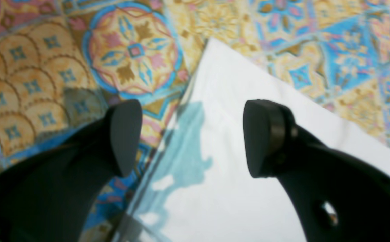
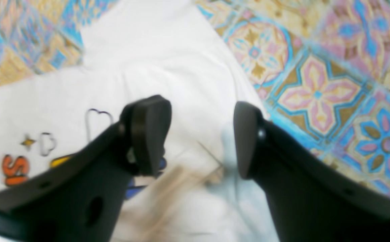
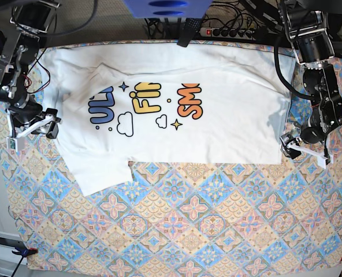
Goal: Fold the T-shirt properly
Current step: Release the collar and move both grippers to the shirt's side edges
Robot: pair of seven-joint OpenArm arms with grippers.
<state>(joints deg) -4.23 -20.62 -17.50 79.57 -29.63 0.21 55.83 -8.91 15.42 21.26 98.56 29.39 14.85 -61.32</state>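
The white T-shirt [image 3: 229, 133] lies flat on the patterned cloth, folded so that only the first letters of the blue, yellow and orange words show. One sleeve sticks out at the lower left [image 3: 99, 173]. My left gripper [image 1: 195, 137] is open and empty just above the shirt's corner [image 1: 248, 141]; in the base view it [image 3: 290, 145] is at the shirt's lower right corner. My right gripper [image 2: 196, 137] is open and empty over the shirt's edge [image 2: 168, 60], with the print [image 2: 15, 169] to its left; in the base view it [image 3: 48, 122] is at the shirt's left edge.
A colourful tiled tablecloth [image 3: 182, 225] covers the table. A power strip [image 3: 229, 32] and cables lie along the back edge, beside a blue object [image 3: 165, 7]. The arm bases stand at the back corners [image 3: 29, 20] [image 3: 304, 26].
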